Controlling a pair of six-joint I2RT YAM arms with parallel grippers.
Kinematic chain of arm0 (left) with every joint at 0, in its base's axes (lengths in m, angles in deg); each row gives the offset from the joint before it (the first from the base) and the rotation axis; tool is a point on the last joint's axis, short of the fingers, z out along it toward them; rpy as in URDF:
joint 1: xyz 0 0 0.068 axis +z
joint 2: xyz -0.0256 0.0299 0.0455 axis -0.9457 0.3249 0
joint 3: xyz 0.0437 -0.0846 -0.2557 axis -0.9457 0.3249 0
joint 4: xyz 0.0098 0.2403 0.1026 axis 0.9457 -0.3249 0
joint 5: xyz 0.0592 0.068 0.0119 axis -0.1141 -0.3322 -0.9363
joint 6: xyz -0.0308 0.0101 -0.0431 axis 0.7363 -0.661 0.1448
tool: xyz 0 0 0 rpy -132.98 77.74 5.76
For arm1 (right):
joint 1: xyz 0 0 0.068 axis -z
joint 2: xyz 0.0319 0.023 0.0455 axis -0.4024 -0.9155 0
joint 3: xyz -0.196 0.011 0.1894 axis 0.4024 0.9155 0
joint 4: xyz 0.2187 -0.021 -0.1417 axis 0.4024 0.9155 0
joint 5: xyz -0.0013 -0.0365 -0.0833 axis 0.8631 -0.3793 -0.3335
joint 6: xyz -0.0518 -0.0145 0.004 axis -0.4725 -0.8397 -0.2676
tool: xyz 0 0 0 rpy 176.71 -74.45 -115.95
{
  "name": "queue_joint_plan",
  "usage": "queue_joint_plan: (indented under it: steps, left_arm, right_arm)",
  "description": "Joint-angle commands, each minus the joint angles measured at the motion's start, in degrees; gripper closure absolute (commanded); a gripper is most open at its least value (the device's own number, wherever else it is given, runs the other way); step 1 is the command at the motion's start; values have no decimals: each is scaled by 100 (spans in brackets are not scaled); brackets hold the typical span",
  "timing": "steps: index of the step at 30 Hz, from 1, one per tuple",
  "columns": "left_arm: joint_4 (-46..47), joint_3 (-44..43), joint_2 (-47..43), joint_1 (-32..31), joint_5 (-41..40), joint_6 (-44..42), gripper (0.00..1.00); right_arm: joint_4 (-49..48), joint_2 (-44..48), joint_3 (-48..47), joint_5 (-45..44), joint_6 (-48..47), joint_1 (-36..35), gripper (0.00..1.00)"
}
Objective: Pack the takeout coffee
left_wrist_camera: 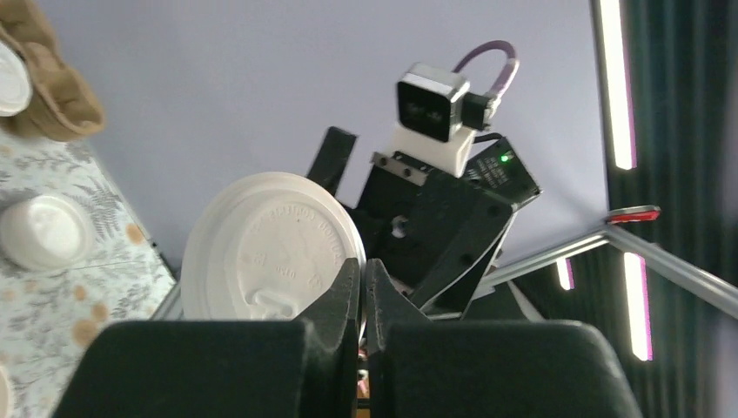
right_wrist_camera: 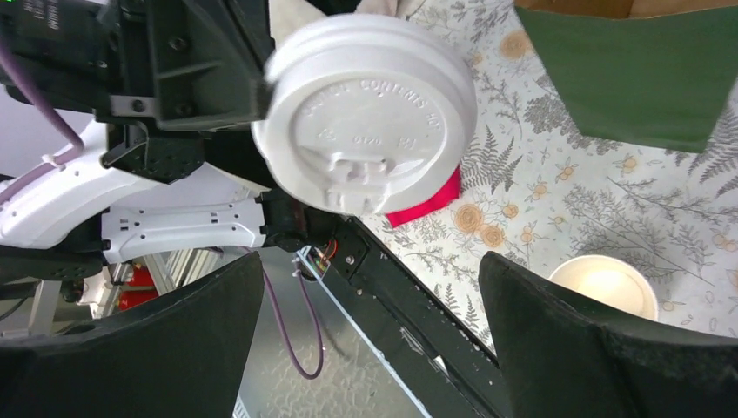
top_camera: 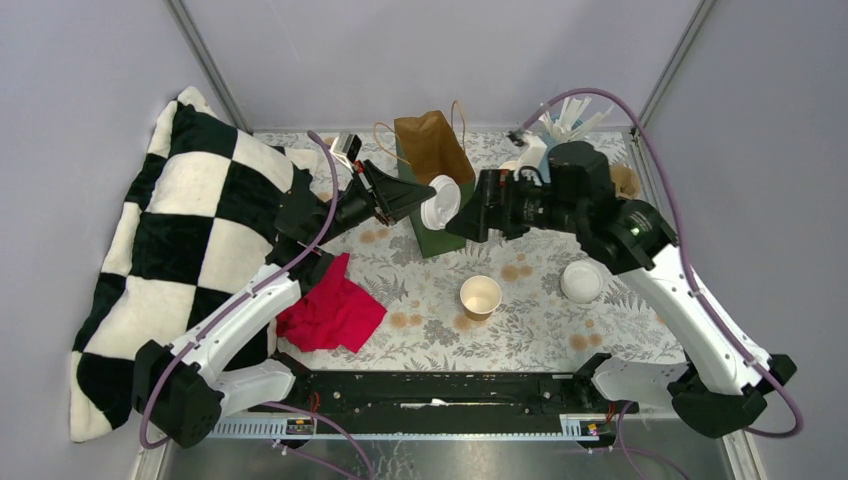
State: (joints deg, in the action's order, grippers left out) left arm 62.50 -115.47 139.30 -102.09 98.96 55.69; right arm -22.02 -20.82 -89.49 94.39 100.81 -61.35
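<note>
My left gripper [top_camera: 418, 200] is shut on the rim of a round white plastic lid [top_camera: 440, 203] and holds it in the air in front of the green bag [top_camera: 440, 232]. In the left wrist view the jaws [left_wrist_camera: 364, 270] pinch the lid [left_wrist_camera: 270, 248] at its edge. My right gripper [top_camera: 464, 216] is open and empty, facing the lid from the right; its fingers [right_wrist_camera: 600, 348] stand wide apart below the lid [right_wrist_camera: 370, 113]. An open tan paper cup [top_camera: 481, 296], cream inside, stands on the table without a lid, also in the right wrist view [right_wrist_camera: 607, 286].
A second white lid [top_camera: 582, 281] lies right of the open cup; I cannot tell if a cup is under it. A red cloth [top_camera: 330, 312] lies at the front left, beside a checkered pillow [top_camera: 190, 240]. A blue cup of white sticks [top_camera: 537, 148] stands behind the right arm.
</note>
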Motion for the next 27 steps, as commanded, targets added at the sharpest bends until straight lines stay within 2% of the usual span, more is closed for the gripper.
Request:
queue_joint_plan:
  steps: [1, 8, 16, 22, 27]
  left_arm:
    - [654, -183, -153, 13, 46, 808, 100]
    - [459, -231, -182, 11, 54, 709, 100]
    - [501, -181, -197, 13, 63, 740, 100]
    - [647, -130, -154, 11, 97, 813, 100]
    - [718, -126, -117, 11, 135, 852, 100]
  right_arm:
    - [-78, -201, -412, -813, 164, -451, 0]
    - [-227, -399, -639, -1175, 201, -742, 0]
    - [-387, -593, -670, -1181, 239, -833, 8]
    - [-529, -604, -604, -1233, 261, -833, 1]
    - [-559, -654, -636, -1257, 267, -827, 4]
